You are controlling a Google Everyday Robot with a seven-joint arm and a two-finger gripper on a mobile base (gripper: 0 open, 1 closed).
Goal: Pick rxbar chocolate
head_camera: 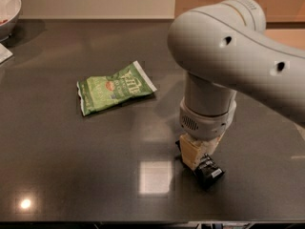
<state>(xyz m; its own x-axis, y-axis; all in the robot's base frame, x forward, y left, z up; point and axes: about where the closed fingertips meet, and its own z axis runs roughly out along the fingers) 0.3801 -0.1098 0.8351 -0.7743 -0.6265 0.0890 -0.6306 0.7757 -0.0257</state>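
The rxbar chocolate [209,171] is a small black wrapper with a white label, low on the dark table [71,151] at the front right. My gripper [196,157] points straight down onto it from under the big white arm [224,51]. Its tan fingers [189,151] are closed on the bar's upper end. The bar's lower end sticks out to the lower right. I cannot tell whether the bar still touches the table.
A green chip bag [114,87] lies flat to the upper left of the gripper. A white bowl [8,6] stands at the far left corner, with a white scrap [5,54] below it. The table's front edge runs below the bar.
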